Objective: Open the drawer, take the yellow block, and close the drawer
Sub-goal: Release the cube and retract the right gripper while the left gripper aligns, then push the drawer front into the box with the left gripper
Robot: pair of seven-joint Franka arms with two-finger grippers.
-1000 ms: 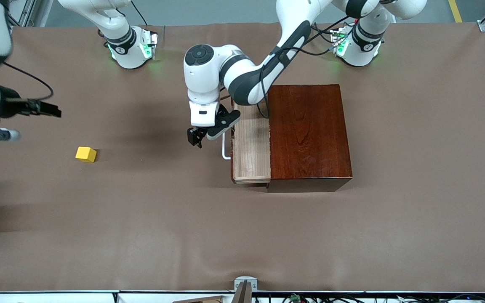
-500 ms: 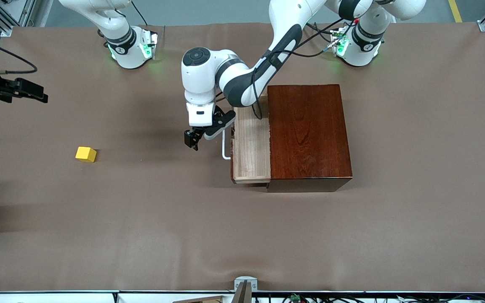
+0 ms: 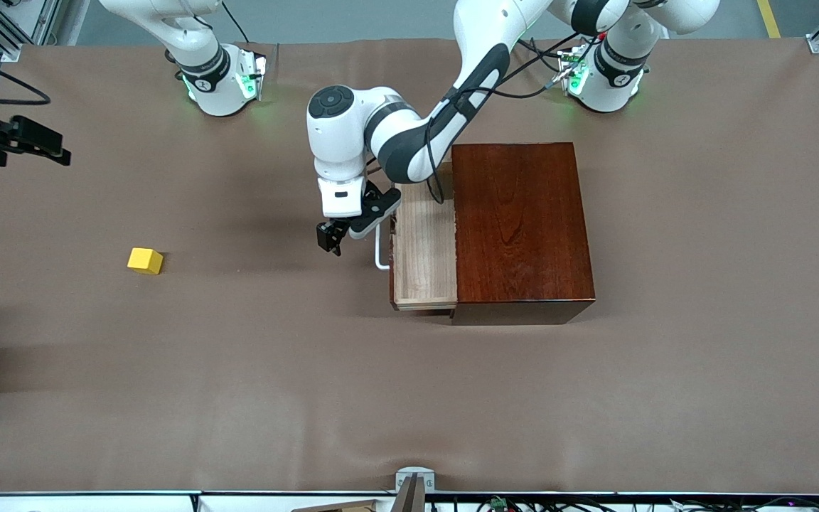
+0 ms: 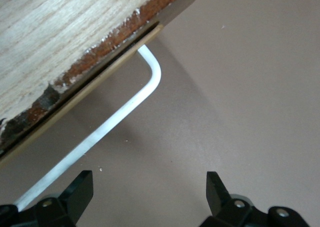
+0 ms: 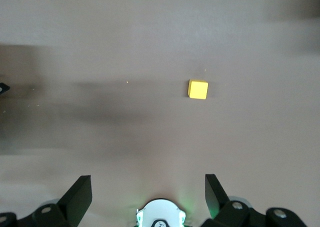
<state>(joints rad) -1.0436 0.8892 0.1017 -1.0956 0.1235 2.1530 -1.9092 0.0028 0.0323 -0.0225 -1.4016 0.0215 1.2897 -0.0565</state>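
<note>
The right gripper hung high over the brown table with its fingers spread wide and nothing between them. The yellow block sat alone on the cloth (a soft shadow band lay beside it).

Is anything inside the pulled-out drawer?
The exposed part of the drawer shows only bare light wood. The rest is covered by the wooden box. The yellow block lies on the table toward the right arm's end.
</note>
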